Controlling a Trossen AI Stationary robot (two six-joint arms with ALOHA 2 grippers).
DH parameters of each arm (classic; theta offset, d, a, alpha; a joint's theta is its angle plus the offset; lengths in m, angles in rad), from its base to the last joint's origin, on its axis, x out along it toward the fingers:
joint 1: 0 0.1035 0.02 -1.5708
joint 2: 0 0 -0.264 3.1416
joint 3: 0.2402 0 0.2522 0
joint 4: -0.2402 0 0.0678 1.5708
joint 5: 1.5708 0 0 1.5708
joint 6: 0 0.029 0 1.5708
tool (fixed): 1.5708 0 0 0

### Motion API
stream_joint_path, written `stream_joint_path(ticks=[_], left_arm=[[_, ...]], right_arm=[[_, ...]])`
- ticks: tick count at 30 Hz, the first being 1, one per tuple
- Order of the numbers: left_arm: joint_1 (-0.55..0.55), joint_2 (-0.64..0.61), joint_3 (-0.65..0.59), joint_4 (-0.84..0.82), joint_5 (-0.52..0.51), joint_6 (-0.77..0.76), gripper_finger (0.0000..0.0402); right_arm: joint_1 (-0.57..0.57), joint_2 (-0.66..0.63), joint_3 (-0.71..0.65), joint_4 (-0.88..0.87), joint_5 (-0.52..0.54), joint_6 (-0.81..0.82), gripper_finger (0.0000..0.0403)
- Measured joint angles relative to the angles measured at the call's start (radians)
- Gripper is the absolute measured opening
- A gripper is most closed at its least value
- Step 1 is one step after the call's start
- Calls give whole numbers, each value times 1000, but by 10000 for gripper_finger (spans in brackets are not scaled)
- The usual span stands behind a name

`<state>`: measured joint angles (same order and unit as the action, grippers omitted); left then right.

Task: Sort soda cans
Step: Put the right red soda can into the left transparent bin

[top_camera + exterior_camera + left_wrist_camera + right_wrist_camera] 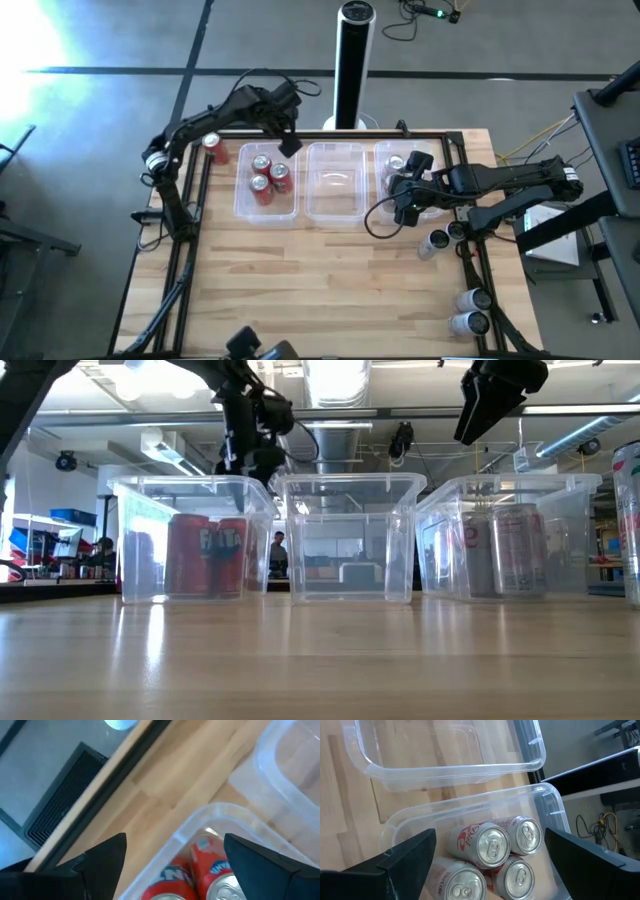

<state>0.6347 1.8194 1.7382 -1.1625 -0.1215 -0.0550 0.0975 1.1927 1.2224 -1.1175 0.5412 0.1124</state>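
Soda cans (266, 178): red ones sit in left tub (245, 205). Left gripper (288, 143), spread and empty, hovers over its rim; descending could clip it.

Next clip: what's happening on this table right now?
A two-armed robot is sorting soda cans into three clear plastic tubs. The left gripper hovers open and empty over the left tub, which holds three red cans. The right gripper hovers open over the right tub, where four silver-grey cans stand. The middle tub is empty. One red can and several others wait outside the tubs.
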Motion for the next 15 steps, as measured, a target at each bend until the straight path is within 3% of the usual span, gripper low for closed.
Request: stream_joint_path(ticks=[15], left_arm=[[-38, 80, 0, 19, -38, 31, 318]], right_arm=[[0, 0, 0, -4, 0, 7, 368]])
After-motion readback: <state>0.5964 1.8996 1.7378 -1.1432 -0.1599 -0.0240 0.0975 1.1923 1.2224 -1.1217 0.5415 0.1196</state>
